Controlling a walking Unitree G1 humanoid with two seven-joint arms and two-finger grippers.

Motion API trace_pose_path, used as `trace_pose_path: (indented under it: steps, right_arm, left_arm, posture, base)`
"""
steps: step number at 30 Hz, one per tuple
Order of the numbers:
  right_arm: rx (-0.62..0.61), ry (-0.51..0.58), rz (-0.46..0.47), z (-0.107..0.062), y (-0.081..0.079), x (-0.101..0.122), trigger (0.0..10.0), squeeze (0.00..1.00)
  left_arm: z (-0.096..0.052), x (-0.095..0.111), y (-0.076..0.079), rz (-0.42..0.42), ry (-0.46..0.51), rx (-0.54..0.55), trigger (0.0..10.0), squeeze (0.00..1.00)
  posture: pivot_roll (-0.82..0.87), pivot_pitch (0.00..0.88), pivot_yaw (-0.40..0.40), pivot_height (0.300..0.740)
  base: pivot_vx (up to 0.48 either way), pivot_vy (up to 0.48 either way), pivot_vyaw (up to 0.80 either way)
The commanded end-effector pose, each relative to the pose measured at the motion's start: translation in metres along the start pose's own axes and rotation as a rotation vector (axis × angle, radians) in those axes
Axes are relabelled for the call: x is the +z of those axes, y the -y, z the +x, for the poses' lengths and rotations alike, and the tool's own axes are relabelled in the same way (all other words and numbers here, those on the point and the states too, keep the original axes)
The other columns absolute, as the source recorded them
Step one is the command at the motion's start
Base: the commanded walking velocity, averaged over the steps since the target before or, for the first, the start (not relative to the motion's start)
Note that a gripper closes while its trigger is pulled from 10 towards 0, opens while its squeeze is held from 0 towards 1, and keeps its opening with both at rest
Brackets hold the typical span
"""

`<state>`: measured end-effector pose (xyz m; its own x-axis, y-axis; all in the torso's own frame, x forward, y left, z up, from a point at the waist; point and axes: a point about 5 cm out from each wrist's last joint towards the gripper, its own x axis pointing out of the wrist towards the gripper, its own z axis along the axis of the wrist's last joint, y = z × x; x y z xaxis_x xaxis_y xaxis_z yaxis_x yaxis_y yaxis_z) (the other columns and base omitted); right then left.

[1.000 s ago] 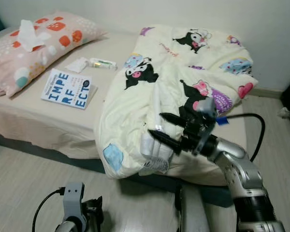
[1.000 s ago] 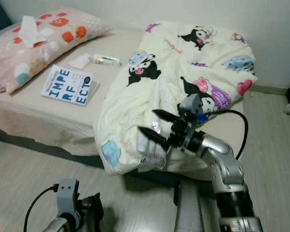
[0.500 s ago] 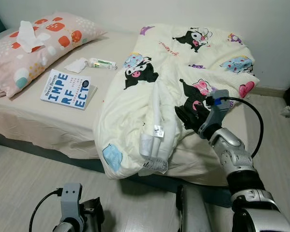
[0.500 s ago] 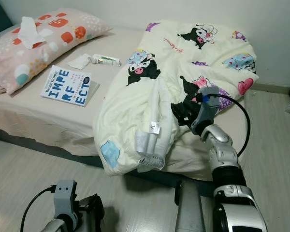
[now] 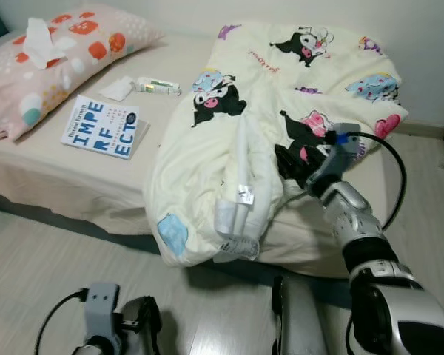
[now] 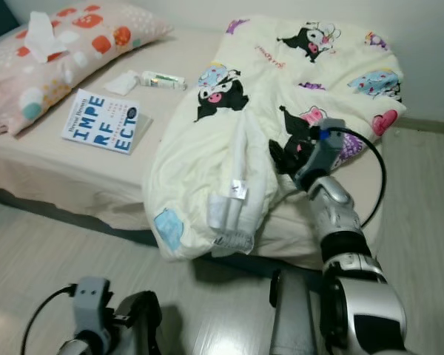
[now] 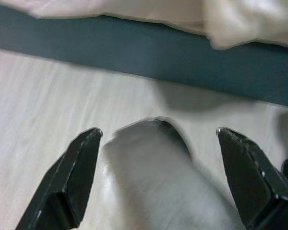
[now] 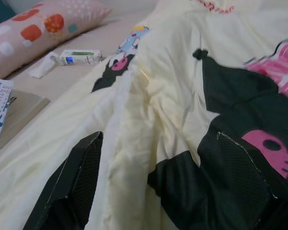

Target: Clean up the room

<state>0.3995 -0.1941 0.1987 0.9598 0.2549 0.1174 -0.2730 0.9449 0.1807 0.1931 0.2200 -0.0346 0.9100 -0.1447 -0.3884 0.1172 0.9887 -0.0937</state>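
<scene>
**Right gripper over the bunched blanket, nothing held yet**

Nearest me, my left gripper [image 7: 156, 179] hangs low over the wooden floor [image 5: 37, 266] beside the bed's dark base, its fingers spread wide with nothing between them.

Further in, the cream cartoon-print blanket [image 5: 281, 96] lies heaped on the right half of the bed [image 5: 81, 185], with a thick rolled fold [image 5: 240, 185] spilling over the near edge toward the floor. My right gripper [image 8: 158, 184] hovers over the heap, just right of that fold. Its fingers are wide apart, just above the fabric and closed on none of it.

I judge the blanket soft, bulky and light for its size; it will sag and drag rather than lift as one piece. The rolled fold looks like the firmest place to pinch, since a single layer would likely slip out.

Farther left lie a book [image 5: 101, 126], a small tube [image 5: 157, 87] with a tissue [image 5: 118, 89] beside it, and a pillow [image 5: 52, 63] with another tissue on top.
</scene>
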Motion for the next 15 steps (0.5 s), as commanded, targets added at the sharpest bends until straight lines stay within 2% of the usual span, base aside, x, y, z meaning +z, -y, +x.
trace_pose_path:
  steps: [1, 5, 13, 14, 15]
  right_arm:
    - [-0.001, -0.031, -0.004, -0.001, -0.001, -0.008, 10.0, 0.00]
    - [0.018, -0.051, -0.041, 0.005, -0.008, -0.007, 10.0, 0.00]
    - [0.050, -0.058, -0.075, 0.010, -0.015, -0.004, 10.0, 0.00]
    - [0.056, -0.061, -0.086, 0.011, -0.016, -0.004, 9.1, 0.00]
    - [0.050, -0.068, -0.098, 0.011, -0.015, -0.004, 9.1, 0.00]
  left_arm:
    - [-0.021, -0.033, 0.002, -0.039, -0.145, -0.003, 10.0, 0.00]
    - [-0.031, -0.037, 0.005, -0.026, -0.149, -0.026, 10.0, 0.00]
    - [-0.033, -0.037, 0.005, -0.028, -0.145, -0.025, 10.0, 0.00]
    - [-0.033, -0.036, 0.005, -0.028, -0.144, -0.025, 10.0, 0.00]
    - [-0.033, -0.036, 0.006, -0.030, -0.143, -0.025, 10.0, 0.00]
  posture:
    - [0.13, 0.406, 0.074, 0.497]
    - [0.14, 0.435, 0.074, 0.497]
    - [0.13, 0.438, 0.069, 0.497]
    - [0.13, 0.438, 0.069, 0.497]
    - [0.13, 0.436, 0.069, 0.497]
  base:
    - [0.000, 0.000, 0.00]
    - [0.000, 0.000, 0.00]
    - [0.000, 0.000, 0.00]
    - [0.000, 0.000, 0.00]
    - [0.000, 0.000, 0.00]
